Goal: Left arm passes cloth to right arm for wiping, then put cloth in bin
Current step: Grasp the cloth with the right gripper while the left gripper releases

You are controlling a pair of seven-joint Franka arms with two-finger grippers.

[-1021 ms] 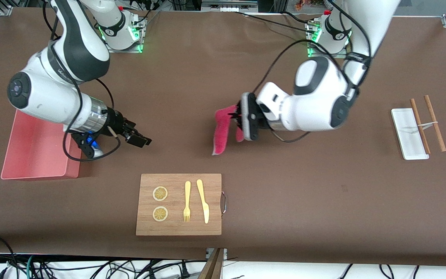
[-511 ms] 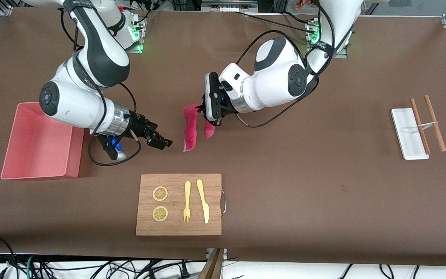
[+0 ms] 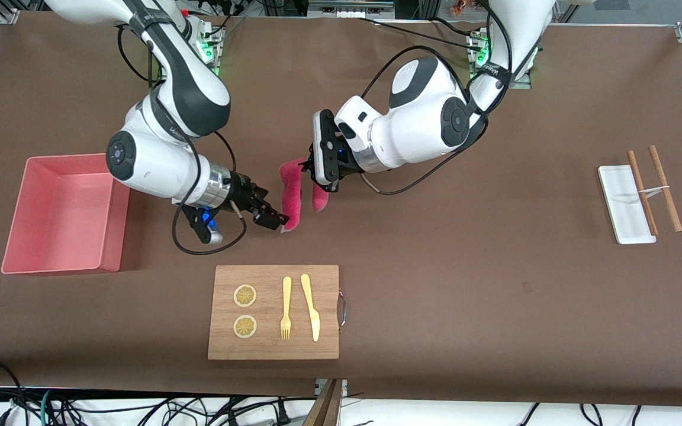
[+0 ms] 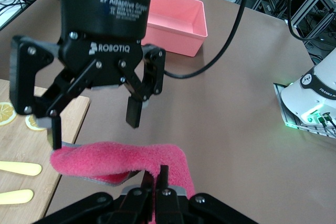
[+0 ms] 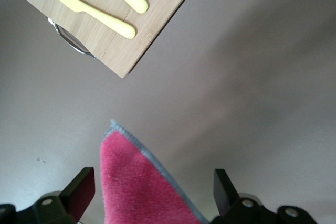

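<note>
My left gripper (image 3: 312, 170) is shut on the upper fold of the crimson-pink cloth (image 3: 292, 196) and holds it up over the middle of the table. The cloth hangs down from it. My right gripper (image 3: 272, 218) is open, with its fingers on either side of the cloth's lower end. In the right wrist view the cloth (image 5: 137, 184) lies between my spread right gripper (image 5: 152, 190). In the left wrist view my left gripper (image 4: 157, 176) pinches the cloth (image 4: 115, 158), and the right gripper (image 4: 94, 129) straddles its end. The salmon-pink bin (image 3: 63, 213) stands at the right arm's end.
A wooden cutting board (image 3: 270, 346) with two lemon slices, a yellow fork (image 3: 286, 307) and a yellow knife (image 3: 311, 306) lies nearer the camera than the cloth. A white tray (image 3: 624, 207) with two chopsticks sits at the left arm's end.
The left arm carried the cloth toward the right arm's end, then held still. The right arm moved from beside the bin to the cloth, its open fingers now around the cloth's lower end.
</note>
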